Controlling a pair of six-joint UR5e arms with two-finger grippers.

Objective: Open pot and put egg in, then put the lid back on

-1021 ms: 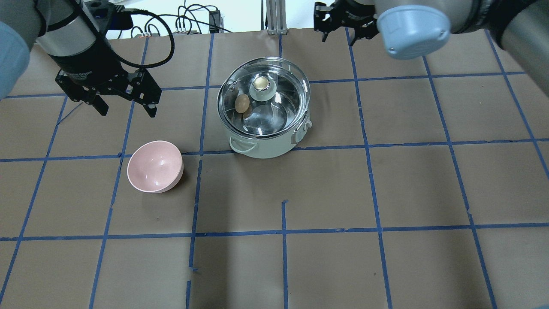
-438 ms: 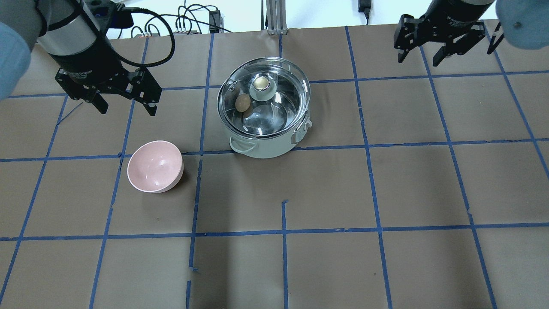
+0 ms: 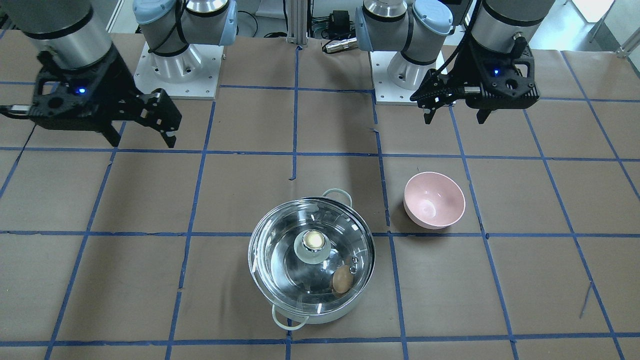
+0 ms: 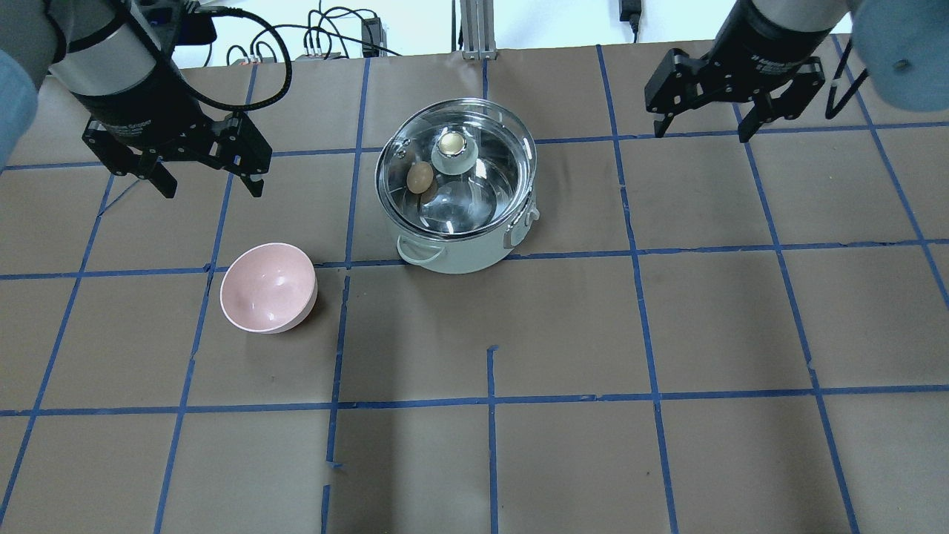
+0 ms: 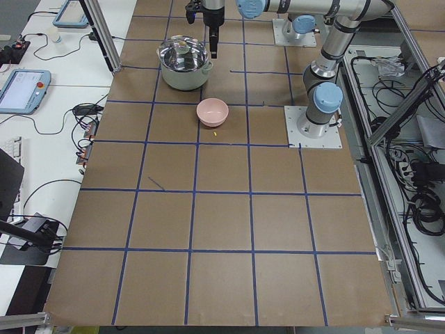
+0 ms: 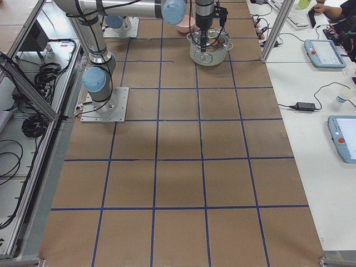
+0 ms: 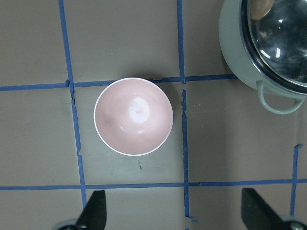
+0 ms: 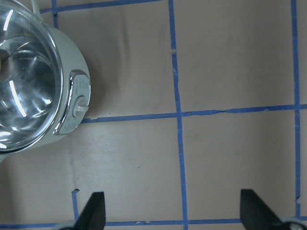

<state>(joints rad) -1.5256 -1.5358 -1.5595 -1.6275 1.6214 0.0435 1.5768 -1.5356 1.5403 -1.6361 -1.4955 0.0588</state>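
The cream-white pot [image 4: 461,261] stands at the table's middle, far side, with the clear glass lid [image 4: 485,174] on it. The tan egg [image 4: 420,177] lies inside, under the glass, left of the brassy knob [image 4: 451,144]. The front-facing view shows the pot [image 3: 320,316], lid [image 3: 280,260] and egg [image 3: 342,279] too. My left gripper [image 4: 210,178] is open and empty, left of the pot and above the table. My right gripper [image 4: 700,127] is open and empty, right of the pot near the far edge. Both also show in the front-facing view, left [image 3: 455,117] and right [image 3: 142,140].
An empty pink bowl [image 4: 268,288] sits left of and nearer than the pot; it also shows under the left wrist camera [image 7: 133,116]. Brown paper with blue tape lines covers the table. Cables lie beyond the far edge [image 4: 326,41].
My right gripper has swung from the far middle to the right of the pot and risen a little. My left gripper has barely moved. Pot, lid and egg have not moved.
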